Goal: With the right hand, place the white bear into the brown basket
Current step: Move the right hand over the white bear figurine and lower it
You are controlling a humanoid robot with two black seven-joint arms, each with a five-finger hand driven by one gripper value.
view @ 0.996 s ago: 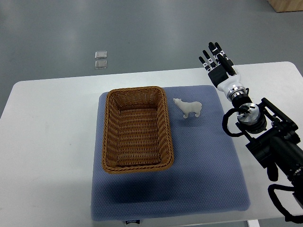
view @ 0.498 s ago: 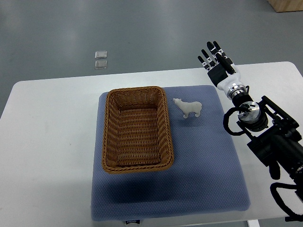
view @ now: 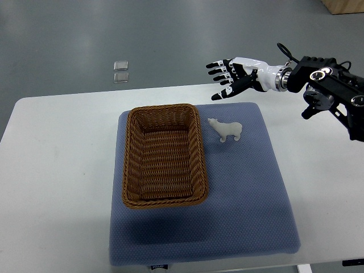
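A small white bear (view: 226,129) stands upright on the blue mat (view: 250,187), just right of the brown wicker basket (view: 164,155). The basket holds nothing. My right hand (view: 229,78) is open with fingers spread, raised above the table's far edge, above and behind the bear and apart from it. Its black arm (view: 333,91) comes in from the right edge. The left arm does not show.
The white table (view: 57,170) bears the blue mat. Two small clear squares (view: 120,72) lie on the grey floor beyond the table. A wooden box corner (view: 344,5) shows at the top right.
My right arm has swung and turned. The hand moved left from pointing away at the mat's far right corner to reaching leftward above the bear. The bear and basket have not moved.
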